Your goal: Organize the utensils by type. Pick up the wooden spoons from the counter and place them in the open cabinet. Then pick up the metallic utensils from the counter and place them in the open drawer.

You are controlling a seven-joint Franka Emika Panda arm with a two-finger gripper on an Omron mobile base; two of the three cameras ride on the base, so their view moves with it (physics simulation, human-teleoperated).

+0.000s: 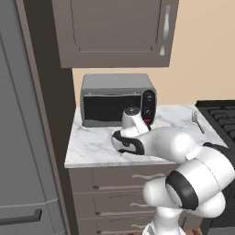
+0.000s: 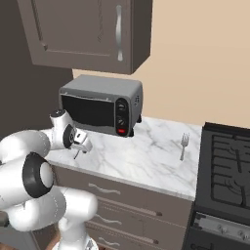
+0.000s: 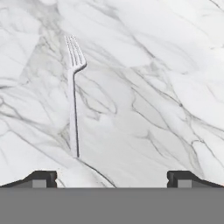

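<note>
Step looks like the metal part: a fork (image 3: pixel 73 96) lies flat on the counter (image 1: pixel 92 147), and the gripper (image 3: pixel 112 177) hangs over it w/ tips wide apart, nothing held. A 2nd fork (image 2: pixel 184 145) lies well right of the oven (image 2: pixel 100 105), near the stove (image 2: pixel 227 161). Next move, I think: slide over so the fork sits between the tips, go down, pinch the thin handle; the cabinet (image 1: pixel 114 32) above the oven looks shut, and I see no spoons.
</note>
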